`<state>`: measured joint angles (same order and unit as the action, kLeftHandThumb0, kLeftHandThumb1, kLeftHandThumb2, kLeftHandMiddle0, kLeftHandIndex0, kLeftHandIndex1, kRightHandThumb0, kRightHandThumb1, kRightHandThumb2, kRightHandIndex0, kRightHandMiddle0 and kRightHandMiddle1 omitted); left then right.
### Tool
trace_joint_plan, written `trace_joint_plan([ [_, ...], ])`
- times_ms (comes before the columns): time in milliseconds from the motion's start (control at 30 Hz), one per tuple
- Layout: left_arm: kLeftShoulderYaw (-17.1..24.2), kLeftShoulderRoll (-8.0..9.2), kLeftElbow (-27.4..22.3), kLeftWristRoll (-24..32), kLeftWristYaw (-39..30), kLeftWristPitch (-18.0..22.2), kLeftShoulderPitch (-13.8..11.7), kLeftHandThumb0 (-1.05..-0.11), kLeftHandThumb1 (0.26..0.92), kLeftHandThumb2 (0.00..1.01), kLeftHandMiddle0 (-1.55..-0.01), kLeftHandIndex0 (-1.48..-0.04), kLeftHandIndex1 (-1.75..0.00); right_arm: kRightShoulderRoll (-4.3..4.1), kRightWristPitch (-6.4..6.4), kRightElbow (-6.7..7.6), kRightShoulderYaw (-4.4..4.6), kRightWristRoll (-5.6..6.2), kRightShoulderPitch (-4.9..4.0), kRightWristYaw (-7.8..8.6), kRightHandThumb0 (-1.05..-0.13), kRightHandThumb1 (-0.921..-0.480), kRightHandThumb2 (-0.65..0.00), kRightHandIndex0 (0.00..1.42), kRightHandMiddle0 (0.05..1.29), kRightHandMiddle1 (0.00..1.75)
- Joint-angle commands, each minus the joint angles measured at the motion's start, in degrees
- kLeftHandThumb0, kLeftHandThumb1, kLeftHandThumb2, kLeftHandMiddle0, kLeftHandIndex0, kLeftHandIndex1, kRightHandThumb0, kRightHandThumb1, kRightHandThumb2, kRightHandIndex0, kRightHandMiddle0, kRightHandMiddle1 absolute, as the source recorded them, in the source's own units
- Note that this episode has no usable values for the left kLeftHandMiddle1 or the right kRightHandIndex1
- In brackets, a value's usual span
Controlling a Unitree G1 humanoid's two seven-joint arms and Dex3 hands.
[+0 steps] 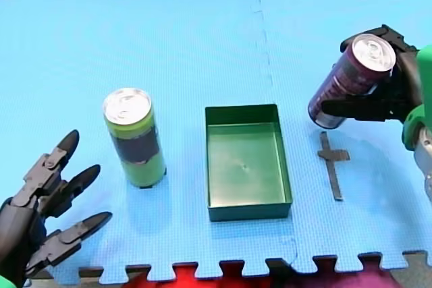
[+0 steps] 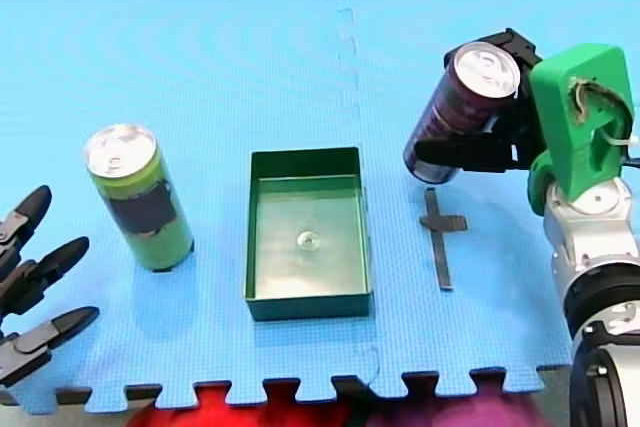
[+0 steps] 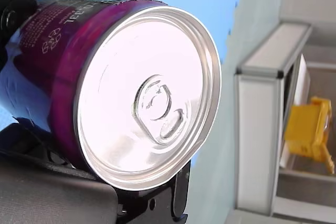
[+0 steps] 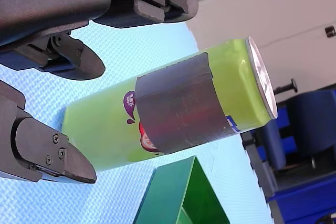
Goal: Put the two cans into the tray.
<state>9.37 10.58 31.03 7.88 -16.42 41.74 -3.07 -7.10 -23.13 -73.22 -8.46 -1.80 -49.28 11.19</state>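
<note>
My right hand is shut on a purple can and holds it tilted in the air, to the right of the green tray. The first wrist view looks onto that can's silver lid. A green can with a dark band stands upright on the blue mat, left of the tray. My left hand hovers at the near left, a short way from the green can and not touching it. In the second wrist view the green can lies just beyond the fingertips.
The tray is empty and sits at the mat's middle. A dark cross-shaped tape mark lies on the mat below the held can. The mat's toothed front edge runs along the near side.
</note>
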Motion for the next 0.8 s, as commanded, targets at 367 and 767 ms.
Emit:
trace_joint_plan([
  [367,-0.4,0.1,-0.56,-1.71,1.35,-1.35,0.23,-1.048,0.848,0.0,-0.51,-0.24,0.0,-0.96,-0.55,3.11,0.99,0.31,-2.08,1.73,-0.335,-0.806,0.0,0.98,0.57,1.75],
  [767,-0.36,0.41,2.33,-2.75,2.17,-0.92,1.41,-1.048,0.848,0.0,-0.5,-0.24,0.0,-0.21,-1.19,6.82,1.45,1.48,-1.1,4.58,-0.322,-0.797,0.0,0.97,0.57,1.75],
])
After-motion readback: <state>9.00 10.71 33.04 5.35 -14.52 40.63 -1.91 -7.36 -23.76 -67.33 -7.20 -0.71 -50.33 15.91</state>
